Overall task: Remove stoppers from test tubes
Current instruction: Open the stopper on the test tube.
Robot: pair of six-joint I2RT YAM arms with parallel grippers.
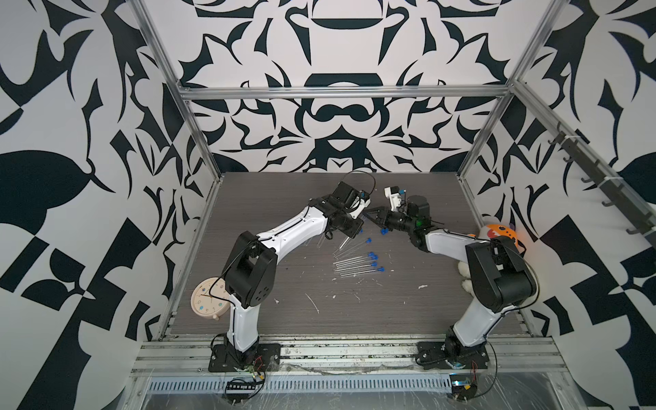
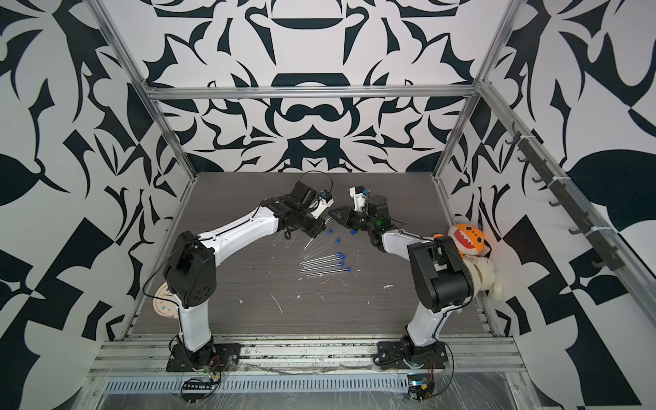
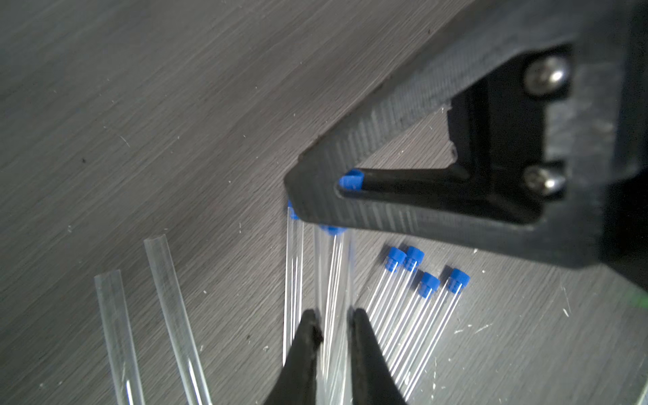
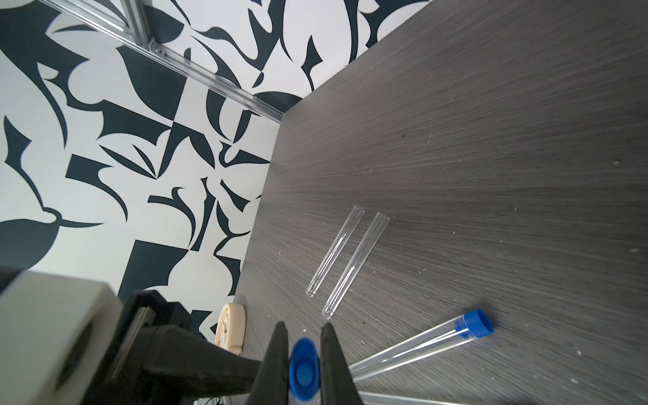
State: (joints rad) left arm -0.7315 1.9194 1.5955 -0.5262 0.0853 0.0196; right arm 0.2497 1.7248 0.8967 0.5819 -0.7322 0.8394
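Your left arm and right arm meet over the worktop's middle. The left gripper clamps one test tube. Capped tubes lie at centre, with two open tubes nearer the left edge. The right gripper pinches the held tube's blue stopper, apparently not yet out.

Beige clock at the gray table's left edge, orange-headed plush toy at its right.
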